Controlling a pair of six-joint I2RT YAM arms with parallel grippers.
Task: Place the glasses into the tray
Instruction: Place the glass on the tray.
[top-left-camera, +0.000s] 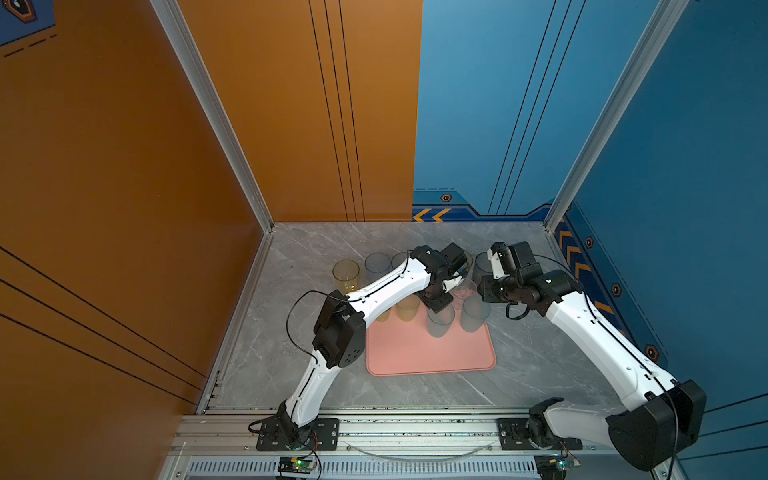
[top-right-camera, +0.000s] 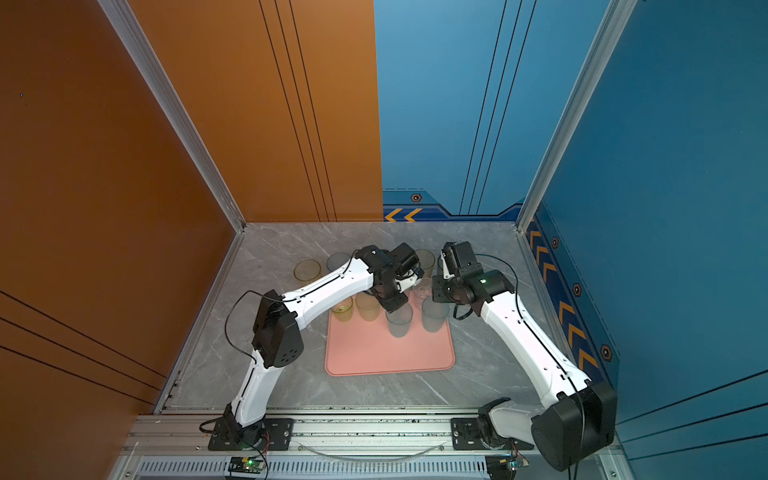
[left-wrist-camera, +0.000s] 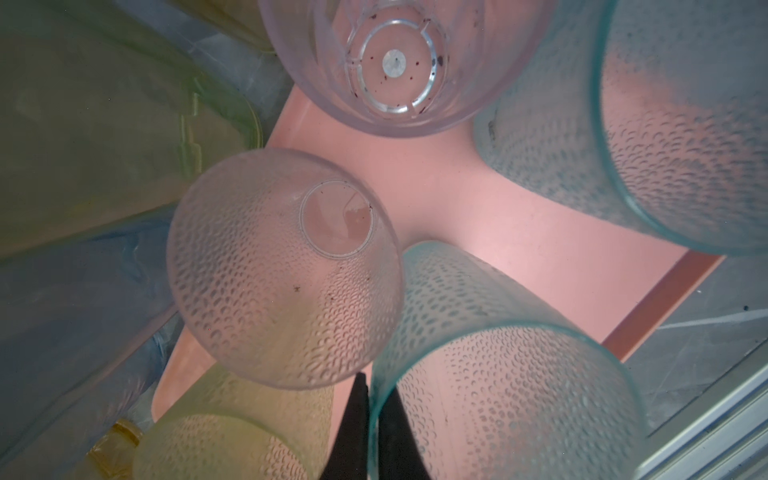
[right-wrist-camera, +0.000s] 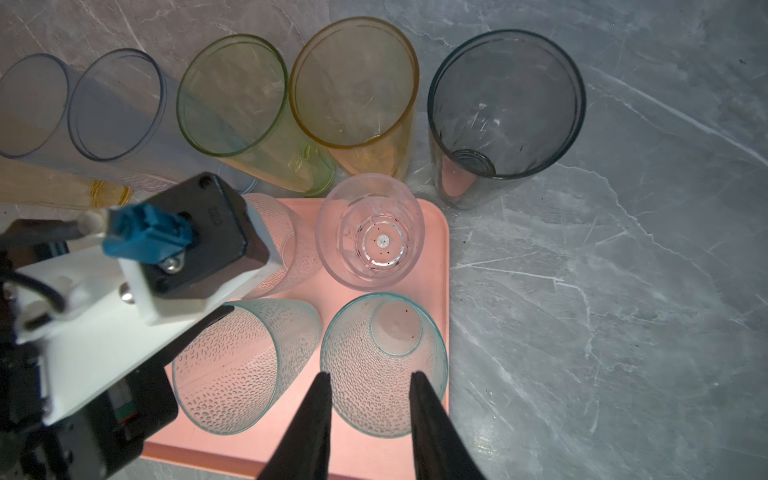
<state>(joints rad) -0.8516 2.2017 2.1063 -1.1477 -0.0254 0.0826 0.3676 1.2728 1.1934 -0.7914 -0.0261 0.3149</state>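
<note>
Left gripper (left-wrist-camera: 371, 388) closed, right gripper (right-wrist-camera: 371, 376) parted

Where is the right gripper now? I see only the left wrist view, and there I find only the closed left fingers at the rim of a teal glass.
Observer: The right gripper hangs, jaws apart, over the other teal glass, next to the teal glass that your left gripper pinches.
Operator: Is there free room on the tray nearer to the robot?
Observer: Yes, in both top views the near half of the tray is bare.
Operator: Which glass stands nearest outside it, on the right arm's side?
Observer: A tall grey glass stands upright on the table, just beyond the tray's far corner on that side.
</note>
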